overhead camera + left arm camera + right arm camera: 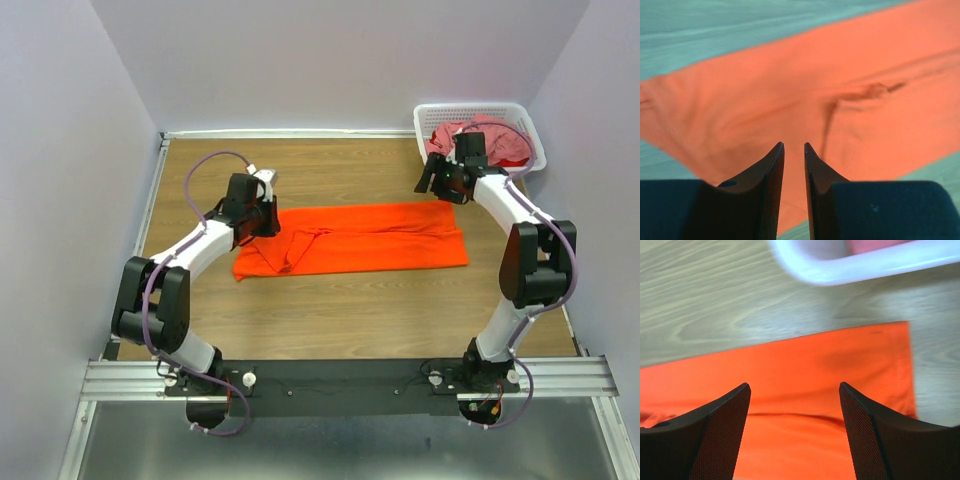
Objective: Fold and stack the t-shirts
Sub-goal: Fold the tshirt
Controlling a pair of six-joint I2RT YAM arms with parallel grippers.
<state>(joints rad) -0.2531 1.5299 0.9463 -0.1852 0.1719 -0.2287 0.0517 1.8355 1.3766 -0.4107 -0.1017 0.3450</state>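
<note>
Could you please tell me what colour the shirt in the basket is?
Pink; the shirt shows best in the top view.

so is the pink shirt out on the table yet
No, the pink shirt sits bunched inside the white basket at the far right corner.

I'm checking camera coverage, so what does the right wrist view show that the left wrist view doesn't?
Only the right wrist view: the white basket's rim with pink cloth inside, the orange t-shirt's straight end edge, and the right gripper with its fingers wide apart. Only the left wrist view: the left gripper with its fingers nearly together, a narrow gap between them. Both: the orange t-shirt lying flat on the wooden table.
</note>
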